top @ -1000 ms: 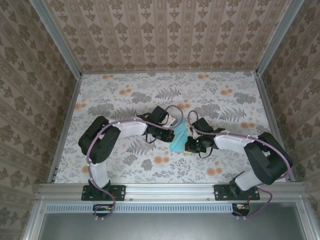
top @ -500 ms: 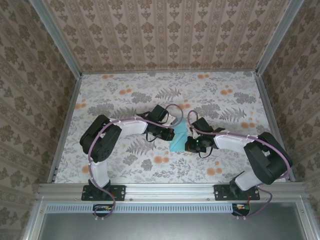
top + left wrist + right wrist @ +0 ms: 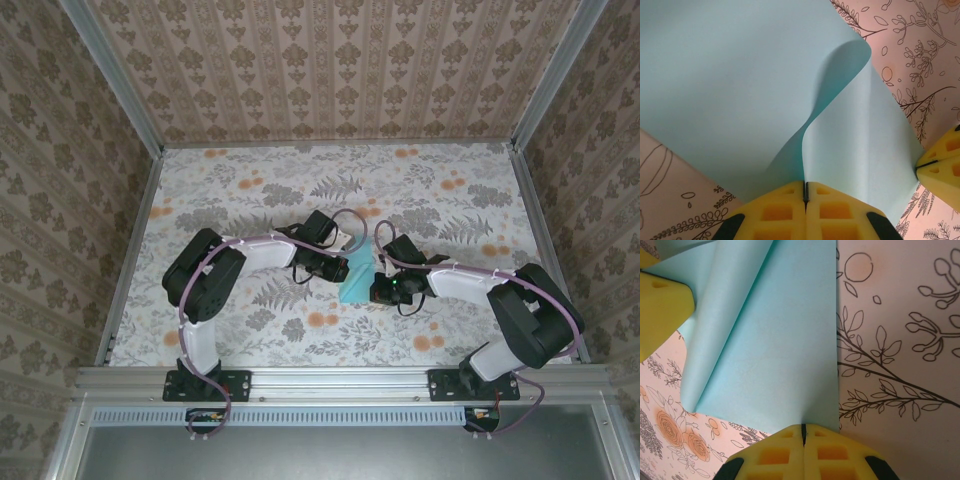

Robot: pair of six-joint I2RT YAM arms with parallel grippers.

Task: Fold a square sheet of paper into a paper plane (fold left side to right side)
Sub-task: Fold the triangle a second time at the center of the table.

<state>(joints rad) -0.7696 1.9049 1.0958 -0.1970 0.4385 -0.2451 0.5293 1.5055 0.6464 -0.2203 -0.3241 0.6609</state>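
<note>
The square sheet of paper (image 3: 356,279), plain light turquoise, lies between the two arms in the middle of the table. My left gripper (image 3: 805,186) is shut on one edge of the sheet (image 3: 740,90), and that side rises and curls over the flat part. In the top view the left gripper (image 3: 338,268) sits at the sheet's left side. My right gripper (image 3: 802,429) is shut, its tips resting on the near edge of the flat sheet (image 3: 775,350), close to its right corner. From above, the right gripper (image 3: 378,289) is at the sheet's right side. No paper plane shape shows.
The floral tablecloth (image 3: 250,195) covers the table, which has patterned walls at the left, the right and the back. Each wrist view catches the other gripper's yellow fingers (image 3: 941,167) (image 3: 662,310) close by. An aluminium rail (image 3: 340,380) runs along the near edge.
My left gripper has shifted slightly with the lifted edge of the sheet. The right arm has stayed put.
</note>
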